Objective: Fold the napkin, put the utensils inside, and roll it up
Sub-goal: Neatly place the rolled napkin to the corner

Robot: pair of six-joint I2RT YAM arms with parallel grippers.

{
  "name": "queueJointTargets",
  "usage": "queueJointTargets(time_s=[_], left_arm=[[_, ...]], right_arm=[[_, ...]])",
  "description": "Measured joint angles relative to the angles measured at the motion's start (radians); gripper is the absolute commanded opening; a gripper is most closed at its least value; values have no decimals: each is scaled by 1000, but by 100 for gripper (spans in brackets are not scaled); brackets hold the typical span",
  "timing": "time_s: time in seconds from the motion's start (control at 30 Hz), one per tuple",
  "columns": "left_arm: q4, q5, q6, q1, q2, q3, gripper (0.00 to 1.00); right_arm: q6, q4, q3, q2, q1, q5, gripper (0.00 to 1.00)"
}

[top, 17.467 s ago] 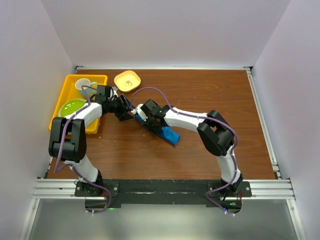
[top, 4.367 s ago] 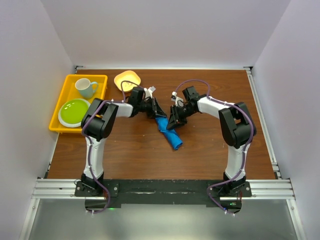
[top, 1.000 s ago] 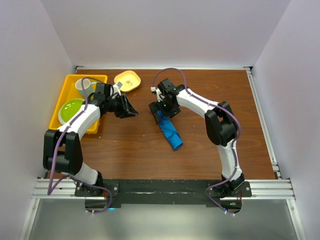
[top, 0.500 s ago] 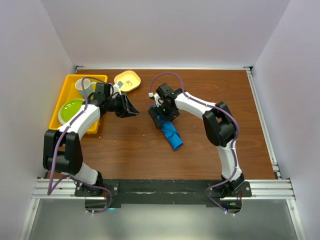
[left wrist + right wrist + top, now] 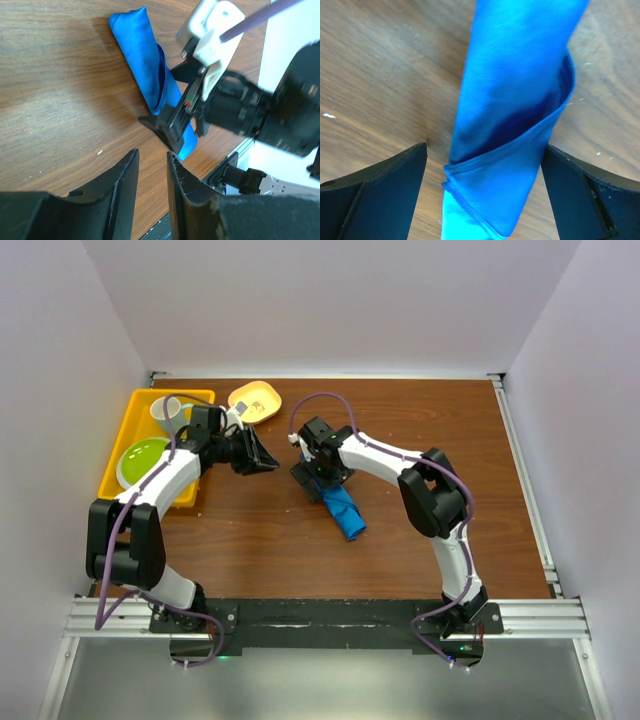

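Observation:
The napkin [image 5: 343,511] is a bright blue cloth rolled into a tube that lies slanted on the brown table. The wrist views show it too, as a long roll [image 5: 142,60] with its wrapped flap [image 5: 510,100] on top. My right gripper [image 5: 316,480] is down over the roll's far end, open [image 5: 485,200], with one finger on each side of the cloth. To the left, my left gripper [image 5: 262,462] hovers apart from the napkin and points at it. Its jaws [image 5: 152,162] stand a narrow gap apart with nothing between them. The utensils are hidden.
A yellow tray [image 5: 145,394] at the far left holds a pale cup [image 5: 166,412] and a green plate [image 5: 143,455]. An orange bowl [image 5: 254,400] stands beside the tray at the table's far edge. White walls enclose the table on three sides.
Over the last second my right gripper has moved a little left and toward the near side, over the far end of the roll. The left arm and the napkin have stayed put in that time.

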Motion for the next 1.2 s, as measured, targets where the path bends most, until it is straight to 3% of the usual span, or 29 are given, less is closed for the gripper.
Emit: queueJointTargets(time_s=[0.1,0.63,0.97,1.2], left_arm=[[3,2,0,0,0,-5,34],[8,7,0,2,-5,-33,34],[18,5,-2,3,-27,-57,34],[-86,-160,4,8,-103,-17,34]], right_arm=[[21,-3,-3,3,34,68,81],[133,-10,-5,4,90,220,51],[76,78,-117,-62,91,195,43],[-80,116,-213,-126,133,151,43]])
